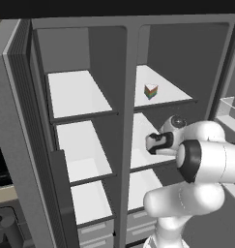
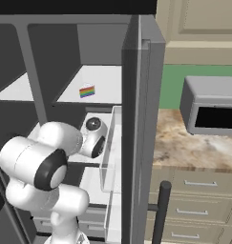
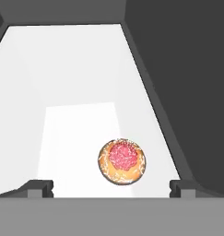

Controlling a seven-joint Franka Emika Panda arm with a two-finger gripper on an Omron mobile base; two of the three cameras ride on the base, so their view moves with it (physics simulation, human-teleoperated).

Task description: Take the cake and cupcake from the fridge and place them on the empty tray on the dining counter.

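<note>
Gripper [image 3: 111, 188] wide apart over cupcake [image 3: 121, 162] on fridge [image 1: 131, 58] shelf, cake [image 1: 151, 91] above.

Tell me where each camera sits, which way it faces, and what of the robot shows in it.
Left base view: behind the arm on its left, facing the open fridge; arm at lower right.
Right base view: behind on the right, facing the fridge door edge, microwave beside; arm at lower left.
Hand view: on the hand, looking down at the cupcake on a white shelf; open fingers at bottom.
Both base views share the cake.
</note>
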